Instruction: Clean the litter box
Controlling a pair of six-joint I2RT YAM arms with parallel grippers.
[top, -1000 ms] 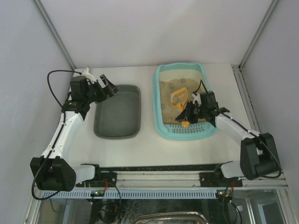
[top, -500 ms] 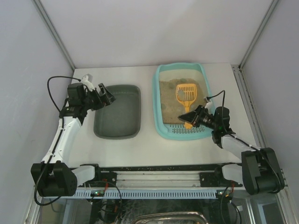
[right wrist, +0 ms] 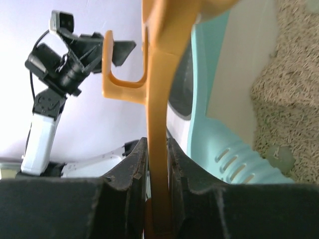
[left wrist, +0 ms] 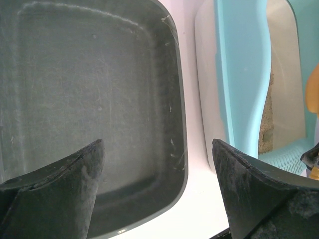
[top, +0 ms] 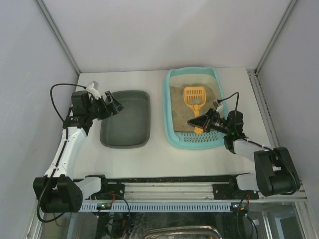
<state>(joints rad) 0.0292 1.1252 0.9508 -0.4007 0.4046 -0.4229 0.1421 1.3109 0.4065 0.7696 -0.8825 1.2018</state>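
The litter box (top: 168, 114) is a light-turquoise tray on the right, with beige litter (top: 182, 107) inside. An orange slotted scoop (top: 194, 95) lies over the litter, its handle pointing at the slotted near rim (top: 199, 139). My right gripper (top: 197, 122) is shut on that handle. In the right wrist view the handle (right wrist: 159, 99) is pinched between the pads of the right gripper (right wrist: 158, 149), beside the slotted rim (right wrist: 224, 149) and the litter (right wrist: 289, 99). My left gripper (top: 112, 104) is open over the far left corner of the dark grey tray (top: 125, 119), holding nothing.
In the left wrist view the dark grey tray (left wrist: 89, 89) fills the left half, and the left gripper (left wrist: 157, 149) frames its near right corner. The litter box wall (left wrist: 244, 74) stands just to the right. White walls enclose the table on three sides.
My right arm has risen a little and turned. The scoop head went from tilted to lying straight, farther back over the litter. The left gripper shifted slightly toward the near side and stays open.
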